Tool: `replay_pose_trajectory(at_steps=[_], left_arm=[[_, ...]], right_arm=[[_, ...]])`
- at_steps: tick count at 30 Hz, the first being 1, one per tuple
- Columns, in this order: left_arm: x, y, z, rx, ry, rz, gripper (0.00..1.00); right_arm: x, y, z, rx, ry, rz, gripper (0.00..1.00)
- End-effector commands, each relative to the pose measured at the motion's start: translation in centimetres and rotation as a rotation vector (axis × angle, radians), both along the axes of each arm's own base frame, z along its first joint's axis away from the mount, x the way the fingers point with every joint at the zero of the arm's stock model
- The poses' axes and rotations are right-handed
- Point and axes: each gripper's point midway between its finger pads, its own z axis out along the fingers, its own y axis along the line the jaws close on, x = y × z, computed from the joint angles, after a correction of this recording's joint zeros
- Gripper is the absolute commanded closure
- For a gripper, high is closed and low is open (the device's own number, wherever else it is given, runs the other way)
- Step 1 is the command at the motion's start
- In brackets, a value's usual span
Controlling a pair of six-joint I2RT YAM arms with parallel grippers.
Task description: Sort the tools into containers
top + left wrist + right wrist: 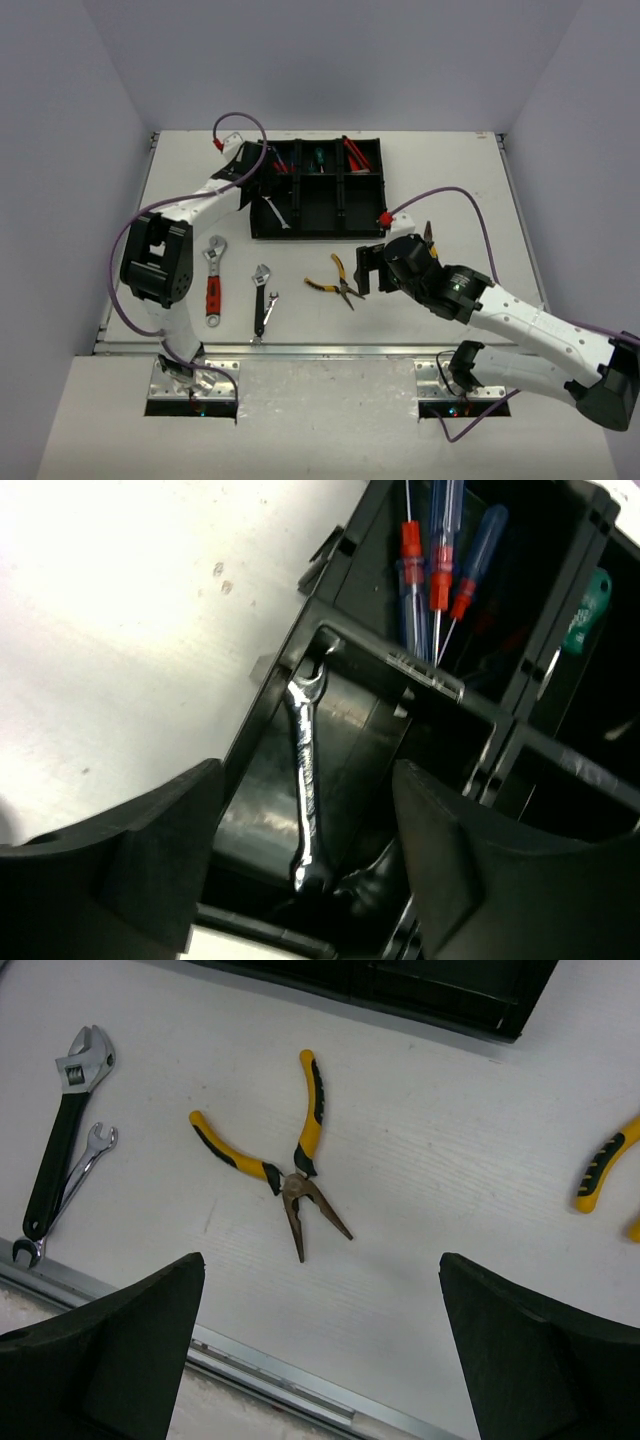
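**Obs. — right arm over pliers, left arm over tray**

Left gripper (308,825): fingers spread wide, nothing between them. It hangs above the near-left compartment of the black tray (318,235). A silver spanner (303,750) lies on that compartment's floor, its head toward the corner by the left wall. The far-left compartment holds red- and blue-handled screwdrivers (440,570).

Right gripper (320,1270): also wide open and empty, hovering over the yellow-handled pliers (283,1170). These lie flat on the table (450,200) in front of the tray, handles splayed, nose toward the near edge.

Unsorted on the table:
- red-handled adjustable wrench (213,283)
- black-handled adjustable wrench (60,1130), with a small spanner (70,1185) just beside it, possibly touching
- second pair of pliers (600,1165), only a handle visible in the right wrist view

Handling judgement, pliers: rigid steel and fairly dense for their size, with nothing fragile about them. The pivot looks free, so gripping one handle alone would probably let the other swing. The bare nose is thin, tapered and likely slippery. The best hold seems to be at the joint, or just behind it where the rubbery sleeves converge — good friction there, and close to the balance point. The tool lies flat, so the fingertips must go right down to the table surface.
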Motion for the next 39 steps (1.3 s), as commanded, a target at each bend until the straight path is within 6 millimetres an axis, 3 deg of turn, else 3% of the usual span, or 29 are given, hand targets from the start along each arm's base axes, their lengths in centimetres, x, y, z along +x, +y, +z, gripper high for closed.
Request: replay_pose_trajectory(at_steps=[1,3,5,7,8,10,13,15,19,20,21,23,27,39], left_arm=[[-0.6,-1.8,8.8,-0.091,-0.224,-0.061,0.24],[-2.0,-2.0,11.1,-0.109,-0.265,-0.082,0.19],[-5.0,-1.8,15.0,-0.136,-0.348,-0.104,0.08],[-7.6,-0.9,17.2,-0.135,-0.402,-0.105,0.0],[-8.8,-0.3,18.0,-0.122,-0.418,-0.104,0.0],[-12.6,1.7,20.0,-0.102,-0.464,-0.088,0.0],[-16.6,4.2,20.9,-0.043,-0.481,-0.067,0.0],[-18.0,5.1,20.9,-0.007,-0.473,-0.067,0.0],[-22.4,7.3,20.4,0.08,-0.44,-0.093,0.0],[-23.2,7.7,19.9,0.111,-0.421,-0.108,0.0],[-23.7,7.9,19.7,0.121,-0.419,-0.113,0.0],[-24.7,8.9,18.7,0.171,-0.394,-0.108,0.0],[-25.8,9.3,16.6,0.163,-0.398,-0.1,0.0],[-26.4,8.8,17.1,0.103,-0.495,-0.118,0.0]], right_arm=[[0.3,3.8,0.7,0.076,0.015,0.121,0.01],[0.0,5.7,0.2,0.099,0.059,0.185,0.01],[-0.3,7.6,-0.4,0.112,0.12,0.219,0.01],[-0.4,9.1,-1.7,0.1,0.169,0.21,0.01],[-0.4,9.7,-2.7,0.079,0.185,0.181,0.01],[0.2,10.9,-2.7,0.058,0.173,0.103,0.01],[0.8,12.7,-3.2,-0.012,0.141,-0.028,0.01],[0.5,13.1,-3.8,-0.06,0.161,-0.086,0.01],[0.8,17.6,-5.1,-0.155,0.231,-0.205,0.01],[0.4,17.9,-5.8,-0.172,0.272,-0.237,0.01],[0.2,18.0,-6.1,-0.18,0.287,-0.248,0.01],[-0.5,20.2,-8.0,-0.138,0.348,-0.24,0.01],[-1.6,21.4,-10.2,-0.084,0.397,-0.255,0.06],[-1.2,22.3,-12.4,-0.095,0.365,-0.286,0.11]])
